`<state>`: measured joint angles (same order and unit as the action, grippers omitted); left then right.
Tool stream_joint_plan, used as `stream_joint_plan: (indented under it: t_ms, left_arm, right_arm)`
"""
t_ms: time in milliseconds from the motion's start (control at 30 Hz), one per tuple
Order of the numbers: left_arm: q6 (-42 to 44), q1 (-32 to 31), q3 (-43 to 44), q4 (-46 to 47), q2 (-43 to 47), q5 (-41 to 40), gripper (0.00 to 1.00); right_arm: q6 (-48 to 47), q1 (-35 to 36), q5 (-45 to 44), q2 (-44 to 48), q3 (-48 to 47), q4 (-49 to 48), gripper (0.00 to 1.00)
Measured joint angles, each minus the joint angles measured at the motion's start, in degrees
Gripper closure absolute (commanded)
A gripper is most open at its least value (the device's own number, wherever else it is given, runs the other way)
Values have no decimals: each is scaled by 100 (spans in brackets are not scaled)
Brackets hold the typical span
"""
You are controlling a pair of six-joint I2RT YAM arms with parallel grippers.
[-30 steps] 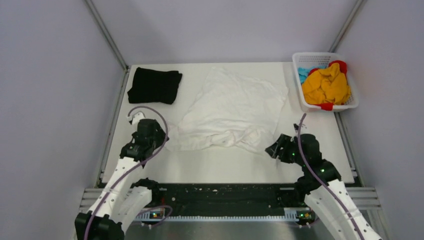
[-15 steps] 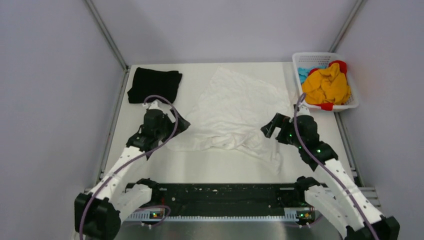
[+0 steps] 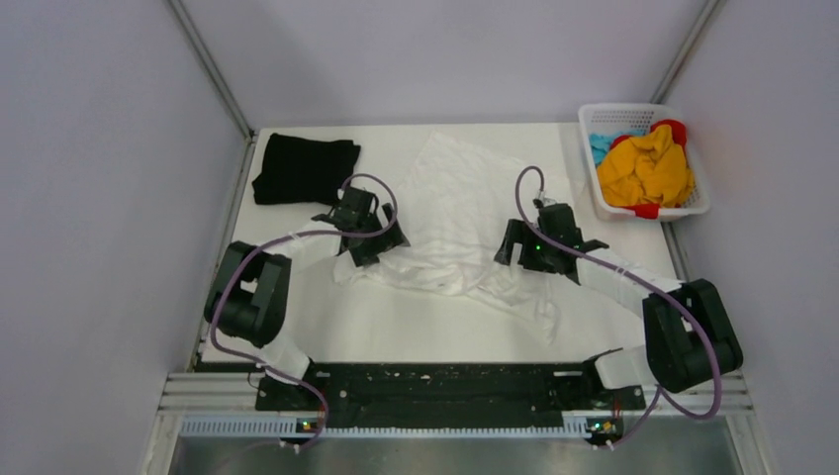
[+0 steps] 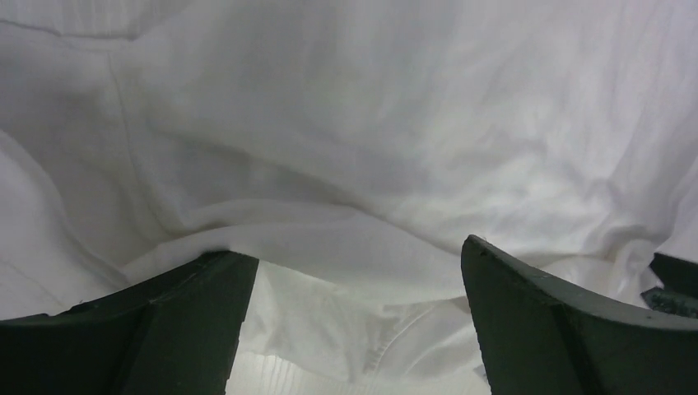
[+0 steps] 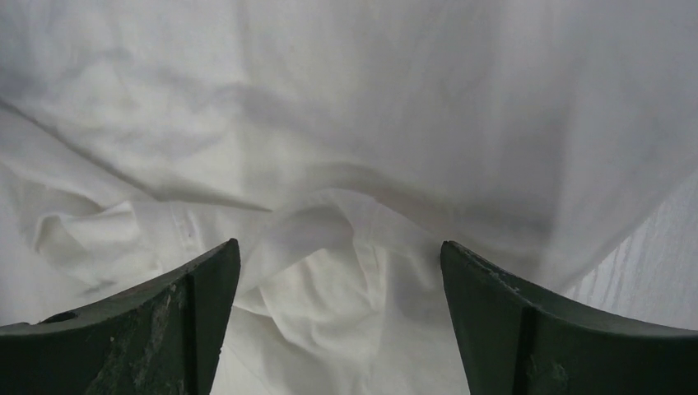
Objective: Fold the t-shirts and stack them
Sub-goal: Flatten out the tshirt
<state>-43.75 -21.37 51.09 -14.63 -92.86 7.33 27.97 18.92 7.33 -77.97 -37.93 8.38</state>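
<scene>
The white t-shirt [image 3: 457, 213] lies crumpled across the middle of the table, its near edge bunched. The black t-shirt [image 3: 304, 169] lies folded at the back left. My left gripper [image 3: 380, 240] is open, low over the white shirt's left near part; its wrist view shows white cloth folds [image 4: 354, 247] between the fingers. My right gripper [image 3: 522, 249] is open over the shirt's right near part; a rumpled fold [image 5: 346, 263] lies between its fingers. Neither holds cloth.
A white lattice basket [image 3: 693, 208] at the back right holds yellow, red and blue cloth. Metal rails run along the table's left and right edges. Grey walls close in the back and sides.
Both arms have reached forward from the near edge onto the white shirt, the left from the left, the right from the right. The shirt's near edge has been pushed in and bunched.
</scene>
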Motion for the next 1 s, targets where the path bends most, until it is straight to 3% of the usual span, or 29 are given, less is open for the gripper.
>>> stream_joint_plan:
  t_ms: [200,400,533,633,733,1000]
  left_arm:
    - [131,387,1394,-92,-1152,120,1]
    - [367,509,3335,-391,-2527,92,1]
    - [505,522,4079,-393,-3029,149,1]
    - [629,544,4177,-428,-3062,160,1]
    - [787,601,4127,-514,-2933,28,1]
    - [1025,678,3139,-706,-1209,-356,1]
  right_arm:
    - [-214,800,212,-2,2,-63,18]
    - [-166,2498,640,190,72,-501,18]
    - [-142,3788,804,-533,-275,-715,20]
    - [-184,4441,857,-1045,-667,-708,12]
    - [-291,4555,640,-787,-684,-608,1]
    - [-269,4247,-1156,1541,-610,-120,1]
